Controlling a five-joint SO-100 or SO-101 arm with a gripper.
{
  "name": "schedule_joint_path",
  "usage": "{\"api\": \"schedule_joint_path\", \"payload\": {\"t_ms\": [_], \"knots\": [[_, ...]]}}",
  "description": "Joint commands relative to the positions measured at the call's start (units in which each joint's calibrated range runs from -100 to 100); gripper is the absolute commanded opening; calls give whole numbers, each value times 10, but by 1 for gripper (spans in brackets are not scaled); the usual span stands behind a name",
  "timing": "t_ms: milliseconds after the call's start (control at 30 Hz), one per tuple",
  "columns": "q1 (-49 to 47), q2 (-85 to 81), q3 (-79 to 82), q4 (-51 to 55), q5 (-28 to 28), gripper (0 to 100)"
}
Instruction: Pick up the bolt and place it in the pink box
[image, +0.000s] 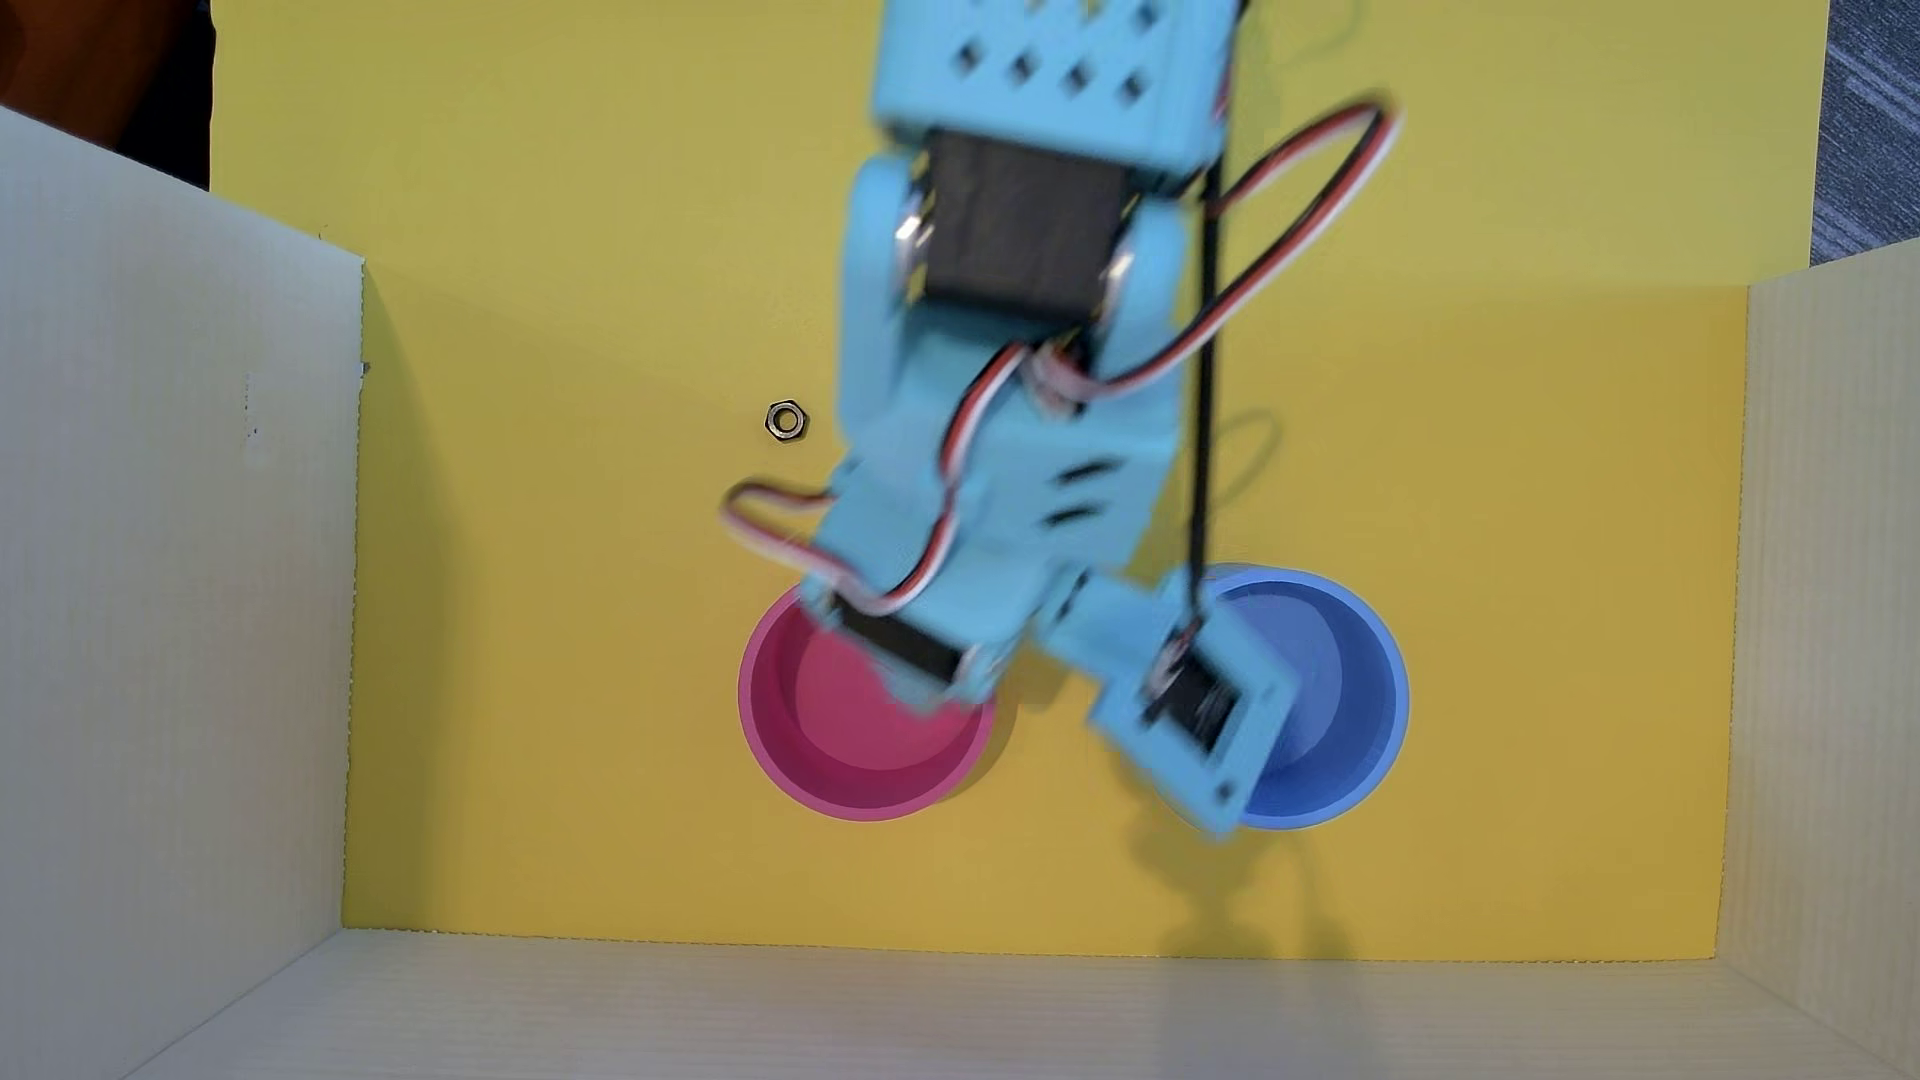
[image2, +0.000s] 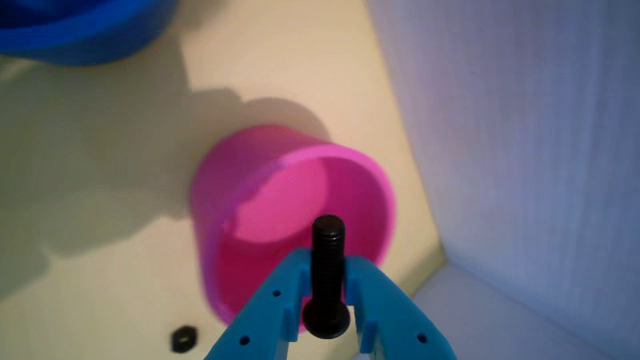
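Note:
In the wrist view my light-blue gripper is shut on the black bolt. The bolt's threaded shank points away from the camera and its rounded head is toward the camera. The bolt's tip hangs over the open mouth of the pink box. In the overhead view the arm is blurred and the gripper's tips are hidden under it, over the upper right part of the pink box. The bolt does not show in the overhead view.
A round blue container stands right of the pink box in the overhead view and shows at the top left of the wrist view. A small hex nut lies on the yellow floor. White corrugated walls enclose the area.

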Motion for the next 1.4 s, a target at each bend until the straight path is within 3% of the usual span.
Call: {"api": "schedule_joint_path", "payload": {"t_ms": [0,167,400,467,567,800,967,1367], "knots": [[16,16,-65,-4,0,1],[20,22,-70,-4,0,2],[16,28,-67,22,-1,15],[15,26,-66,37,-1,13],[15,22,-65,73,-2,0],[-5,-21,-30,184,0,1],[-37,-169,95,171,3,1],[-62,-629,507,-41,4,1]]}}
